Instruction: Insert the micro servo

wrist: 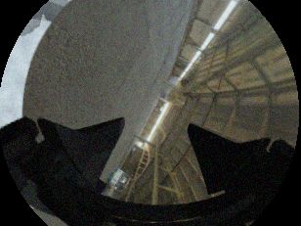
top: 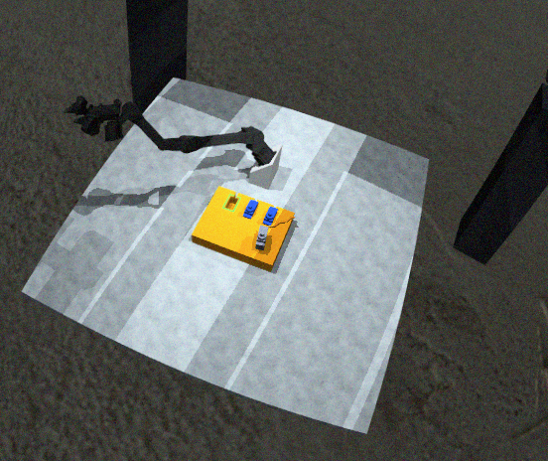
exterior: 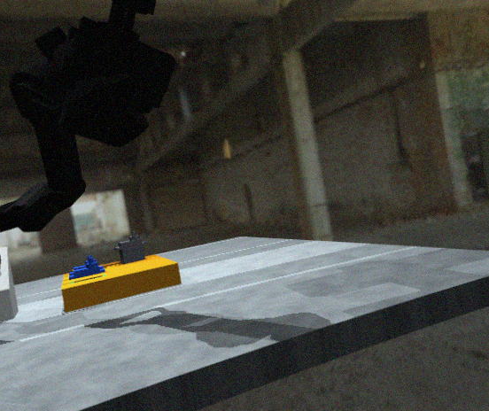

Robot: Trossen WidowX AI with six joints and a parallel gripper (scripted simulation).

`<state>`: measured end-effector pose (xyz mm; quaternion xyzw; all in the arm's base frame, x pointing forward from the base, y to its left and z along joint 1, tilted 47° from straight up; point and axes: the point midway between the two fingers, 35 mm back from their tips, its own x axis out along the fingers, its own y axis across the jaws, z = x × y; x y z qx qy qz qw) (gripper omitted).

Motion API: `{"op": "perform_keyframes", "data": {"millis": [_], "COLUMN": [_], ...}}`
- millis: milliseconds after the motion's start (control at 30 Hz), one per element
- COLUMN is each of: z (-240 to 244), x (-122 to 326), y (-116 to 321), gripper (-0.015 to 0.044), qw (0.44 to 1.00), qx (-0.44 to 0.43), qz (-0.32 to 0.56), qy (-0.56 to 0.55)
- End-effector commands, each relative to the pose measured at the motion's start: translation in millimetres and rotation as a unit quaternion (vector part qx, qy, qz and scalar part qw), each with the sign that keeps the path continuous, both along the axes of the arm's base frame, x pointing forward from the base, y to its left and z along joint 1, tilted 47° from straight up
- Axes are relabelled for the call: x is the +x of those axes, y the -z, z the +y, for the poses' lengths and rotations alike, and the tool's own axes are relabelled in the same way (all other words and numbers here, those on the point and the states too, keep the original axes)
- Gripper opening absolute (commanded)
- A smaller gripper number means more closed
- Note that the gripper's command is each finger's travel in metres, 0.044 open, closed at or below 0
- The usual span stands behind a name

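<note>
A derelict industrial hall is seen: bare concrete pillars (exterior: 307, 146), stained walls (exterior: 369, 133) and a gritty dirt floor (top: 464, 348) are shown around a grey, striped worktop (top: 315, 298).

The single dark arm (top: 191, 141) rises from its base, its links climbing steeply to the wrist held high at the far end. The gripper (wrist: 155, 133) stands wide open with nothing between its fingers; in the wrist view the two dark fingertips sit well apart. In the exterior view the arm shows as a dark bent silhouette, elbow high.
</note>
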<state>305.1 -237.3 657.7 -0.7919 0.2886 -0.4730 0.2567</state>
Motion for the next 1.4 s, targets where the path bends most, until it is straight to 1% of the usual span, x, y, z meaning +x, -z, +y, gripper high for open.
{"op": "perform_keyframes", "data": {"millis": [0, 33, 333, 567, 1033, 1367], "z": [0.4, 1.9, 7.0, 15.3, 29.1, 51.2], "x": [-0.6, -1.8, -18.9, -57.2, -95.6, -146.2], "y": [-0.4, -1.8, -13.4, -35.7, -55.2, -77.9], "gripper": [0.0426, 0.0440, 0.0440, 0.0440, 0.0440, 0.0440], "qw": [1.000, 1.000, 1.000, 0.997, 0.990, 0.978], "qx": [-0.001, -0.004, -0.022, -0.057, -0.097, -0.146], "qz": [0.001, 0.000, -0.017, -0.053, -0.091, -0.133], "qy": [0.001, 0.000, 0.003, 0.023, 0.041, 0.064]}}
